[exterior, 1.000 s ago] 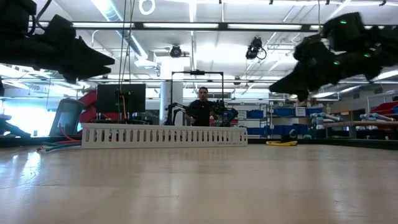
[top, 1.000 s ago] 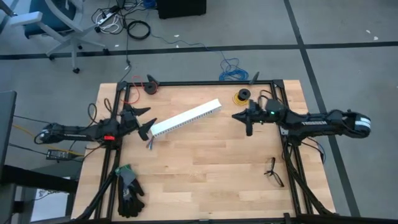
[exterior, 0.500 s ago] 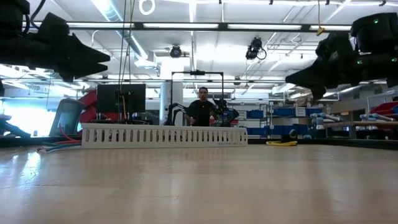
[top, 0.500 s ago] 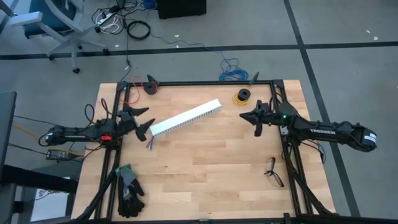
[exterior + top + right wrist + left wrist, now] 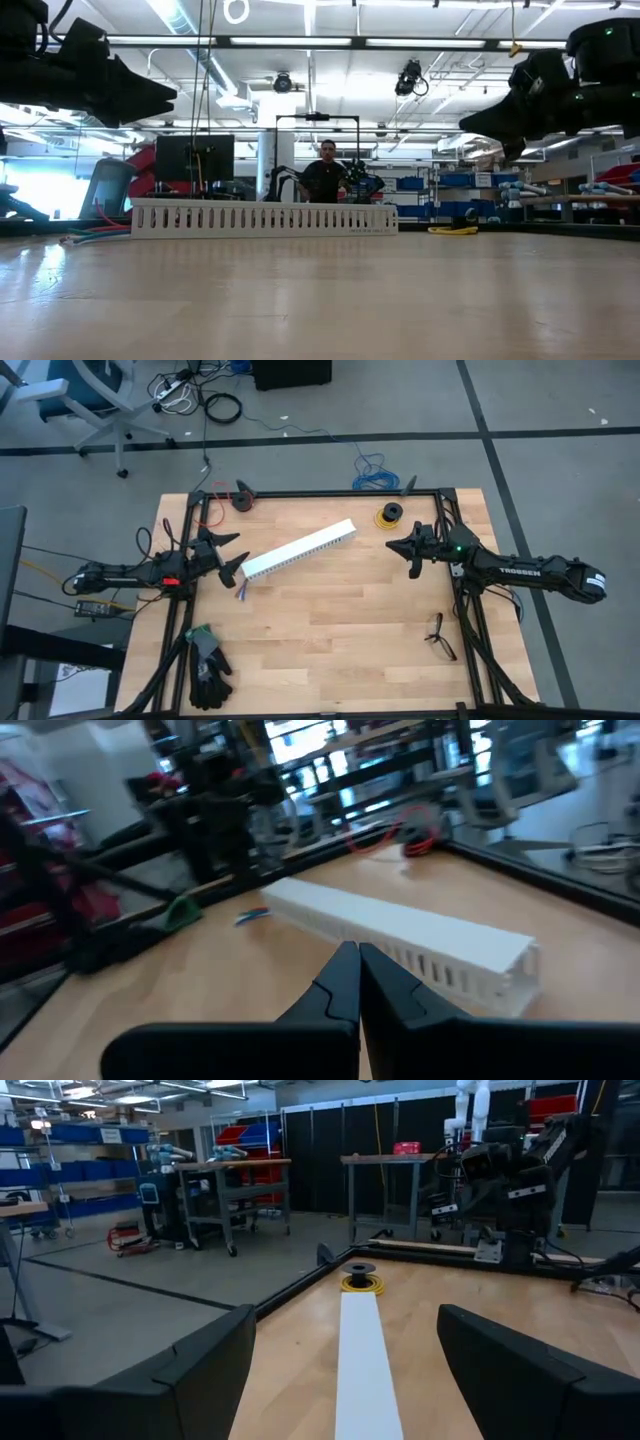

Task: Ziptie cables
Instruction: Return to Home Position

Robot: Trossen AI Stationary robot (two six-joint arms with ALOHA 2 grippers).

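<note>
the thin mixed-colour cables show only as short ends poking from one end of the long white slotted plastic duct, which lies slantwise on the pale wooden worktop. the left tool, spread wide, hovers just beside those ends, facing along the duct. the right tool, pinched closed, hangs well apart, off the duct's other end.

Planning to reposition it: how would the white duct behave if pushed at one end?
The duct looks stiff and straight, so probably pivots rather than bends. Lying flat on the table, it likely slides, not rolls.
</note>
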